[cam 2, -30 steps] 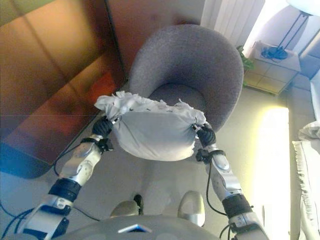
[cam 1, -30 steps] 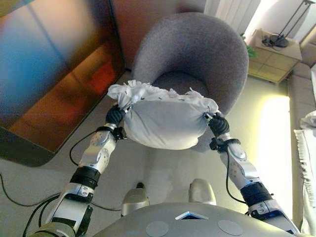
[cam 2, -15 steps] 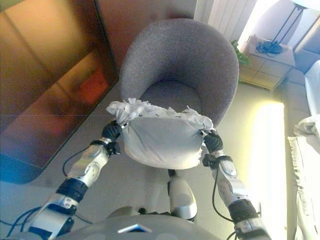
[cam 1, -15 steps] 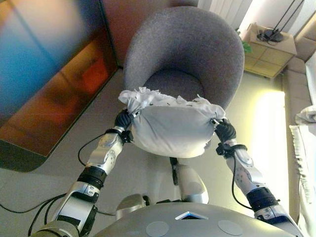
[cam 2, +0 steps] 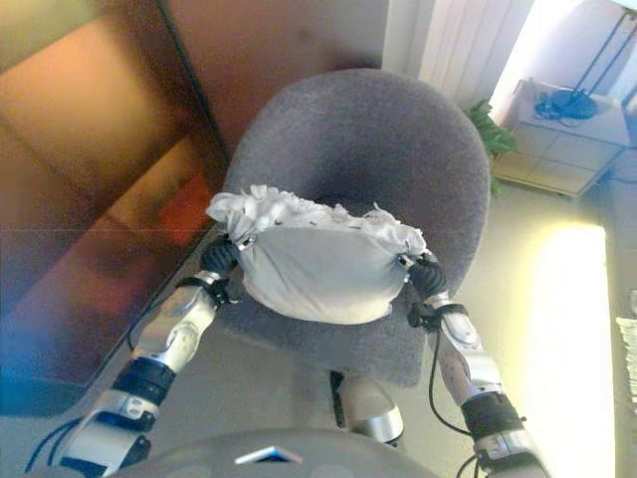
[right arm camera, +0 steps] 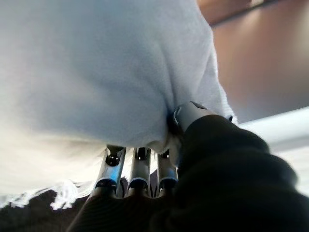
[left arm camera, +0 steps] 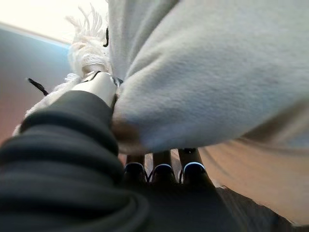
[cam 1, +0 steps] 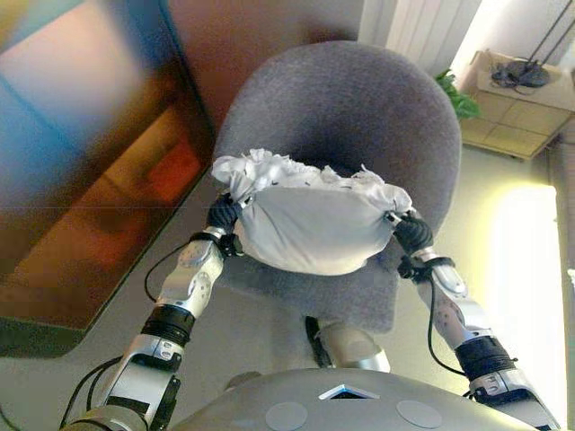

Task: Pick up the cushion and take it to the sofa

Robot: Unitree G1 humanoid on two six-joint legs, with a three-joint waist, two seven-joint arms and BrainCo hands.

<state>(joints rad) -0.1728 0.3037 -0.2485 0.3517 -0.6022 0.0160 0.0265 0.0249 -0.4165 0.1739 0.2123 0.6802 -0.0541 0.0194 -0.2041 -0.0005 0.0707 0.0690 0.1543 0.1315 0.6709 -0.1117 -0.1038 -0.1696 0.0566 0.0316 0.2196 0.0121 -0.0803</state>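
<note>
A pale grey cushion point(cam 1: 310, 224) with a white fringed edge hangs between my two hands, held up in the air over the front of a grey tub armchair point(cam 1: 346, 112). My left hand point(cam 1: 222, 215) grips its left end and my right hand point(cam 1: 409, 233) grips its right end. In the left wrist view the fingers point(left arm camera: 161, 170) curl under the cushion point(left arm camera: 217, 72) and the thumb presses into it. In the right wrist view the fingers point(right arm camera: 137, 169) curl under the cushion point(right arm camera: 96, 67) too. No sofa shows clearly.
A large glossy dark panel point(cam 1: 81, 171) stands at the left. A light wooden side table point(cam 1: 517, 112) with a lamp base and a green plant point(cam 1: 458, 94) stand at the back right. Pale floor lies at the right.
The whole view has shifted as I moved: the armchair now lies closer, under the cushion. The cushion stays held between both hands in the same grip.
</note>
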